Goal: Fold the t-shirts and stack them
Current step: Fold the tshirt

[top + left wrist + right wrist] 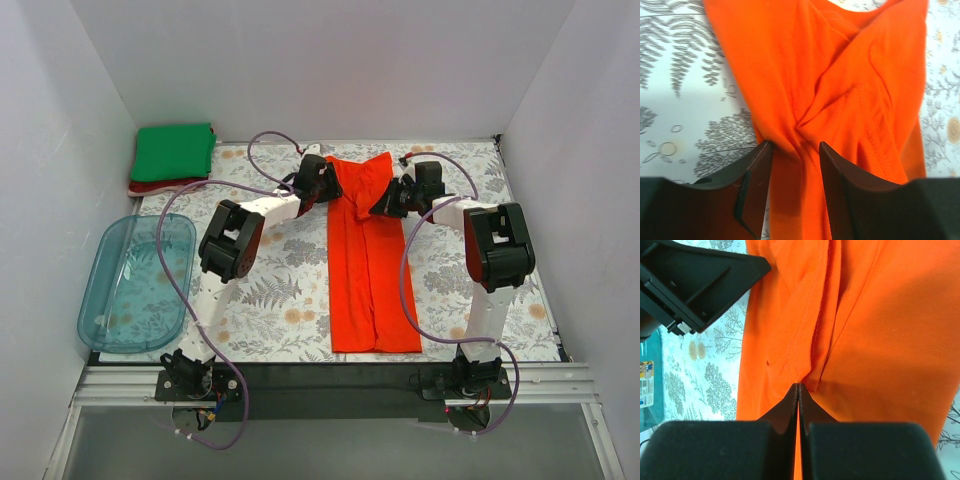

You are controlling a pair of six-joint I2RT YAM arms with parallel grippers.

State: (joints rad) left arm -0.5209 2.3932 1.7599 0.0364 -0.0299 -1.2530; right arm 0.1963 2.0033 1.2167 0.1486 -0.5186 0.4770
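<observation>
The orange shirt [372, 260] lay in the middle of the surface [280, 300] as a long narrow strip, from near the surface's front edge up to the two hands. Its upper end was bunched between them.

The left hand [335, 185] touched the shirt's upper left edge. In the left wrist view its jaws stood partly apart, and a gathered fold of orange cloth filled the gap between them, with creases running to that point. I could not tell how firmly the cloth was pressed.

The right hand [385, 203] was at the shirt's upper right edge. In the right wrist view its jaws were closed tight together, with a thin edge of the shirt pinched between them, next to a stitched seam.

The green shirt [174, 152] sat folded in the upper left corner, on top of the red shirt [150, 186], which showed only at its lower edge. Below them, at the left side, lay the tub [135, 283].
</observation>
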